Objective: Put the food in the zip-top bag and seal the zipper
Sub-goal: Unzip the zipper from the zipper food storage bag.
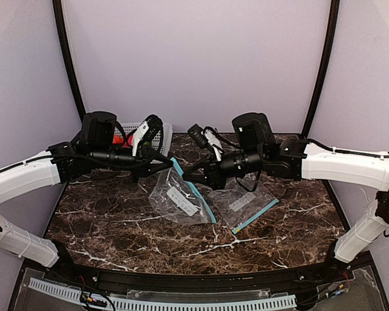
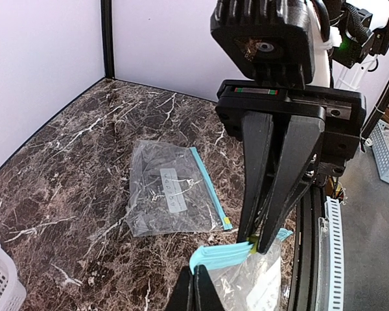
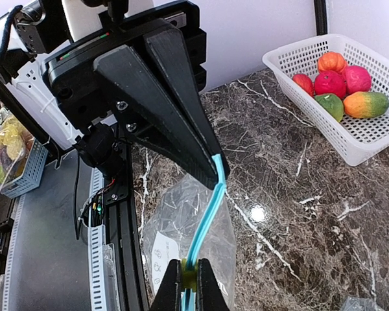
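The zip-top bag (image 1: 181,197), clear with a blue zipper strip (image 3: 204,223), hangs between my two grippers above the marble table. My left gripper (image 2: 195,285) is shut on one end of the strip. My right gripper (image 3: 188,282) is shut on the yellow-green slider (image 2: 254,245) a short way along the same strip. In the top view the two grippers nearly meet, left gripper (image 1: 167,167) and right gripper (image 1: 189,173). The food (image 3: 334,84), several red, orange and green-yellow fruits, lies in the white mesh basket (image 3: 363,139) at the back left, apart from both grippers.
A second clear bag (image 2: 172,191) with a blue zipper lies flat on the table, also in the top view as the second bag (image 1: 246,204) right of centre. The basket (image 1: 161,135) sits behind the left arm. A black rail (image 1: 201,278) runs along the near table edge.
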Available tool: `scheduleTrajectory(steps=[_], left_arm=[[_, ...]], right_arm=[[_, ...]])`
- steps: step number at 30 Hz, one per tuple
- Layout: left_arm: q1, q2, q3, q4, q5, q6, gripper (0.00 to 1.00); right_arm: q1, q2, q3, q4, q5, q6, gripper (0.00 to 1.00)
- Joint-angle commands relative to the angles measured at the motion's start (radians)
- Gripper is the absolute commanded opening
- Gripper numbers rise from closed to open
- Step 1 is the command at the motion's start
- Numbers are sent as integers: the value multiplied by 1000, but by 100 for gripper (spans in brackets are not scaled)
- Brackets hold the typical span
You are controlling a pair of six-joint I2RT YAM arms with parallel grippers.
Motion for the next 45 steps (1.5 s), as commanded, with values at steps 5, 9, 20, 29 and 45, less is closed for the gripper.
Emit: scheduleTrajectory(steps=[5,9,20,29,45], left_arm=[[26,-36,-18,-9,-100,1,1],[30,-39,-19,-6,-114,0,1],[41,-47,-23,-3,-139,-6,1],[54,-55,-23,-1,-159,-14,1],[78,-73,-30,8,-184,-26,1]], right_arm=[[8,-2,-24,-13,-19,-2,0],[7,-1,-27,-13,-15,-3,0],[8,1,-33,-12,-11,-2,0],[8,2,-38,-13,-7,0,0],[8,9,-41,-13,-5,0,0]])
